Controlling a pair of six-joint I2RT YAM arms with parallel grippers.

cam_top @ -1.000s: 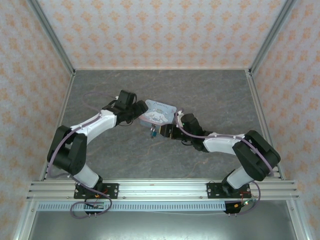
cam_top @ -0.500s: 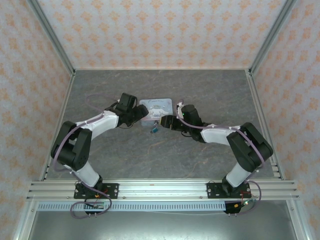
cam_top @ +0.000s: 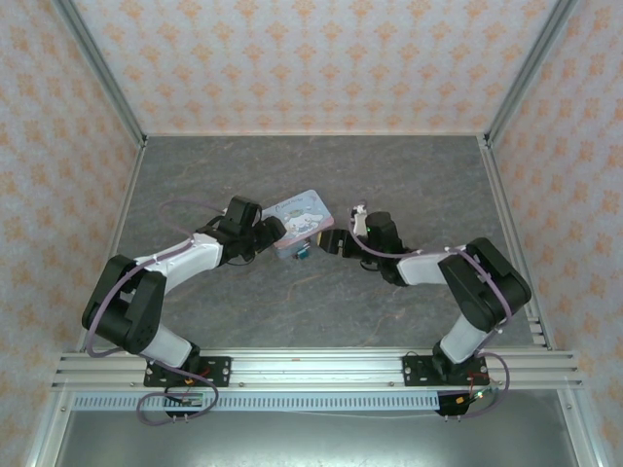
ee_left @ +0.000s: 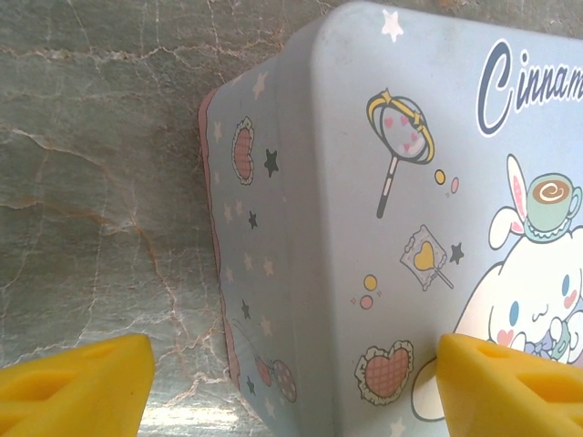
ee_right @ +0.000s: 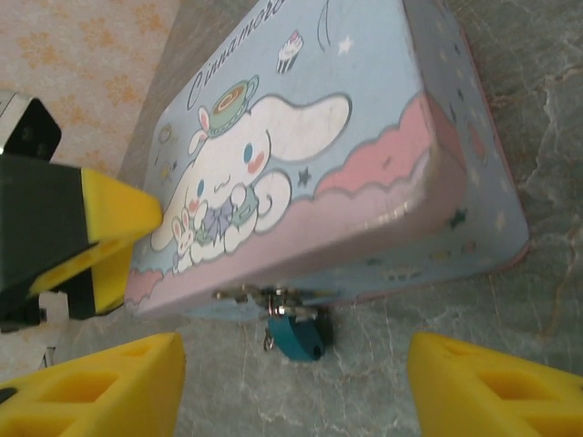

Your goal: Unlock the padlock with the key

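The left tool (ee_left: 291, 364) stands apart, astride the tin's (ee_left: 383, 182) side wall. One finger (ee_left: 510, 387) is over the lid and the other is off the wall above the bench (ee_left: 91, 182), so it clamps nothing. It likely steadies the tin so the lock end faces the other arm. The padlock (ee_right: 296, 335) hangs from the hasp at the tin's front edge, down at the bench. The right tool (ee_right: 296, 369) hovers just before it, fingers apart and empty, lined up on it. I can't make out a key.
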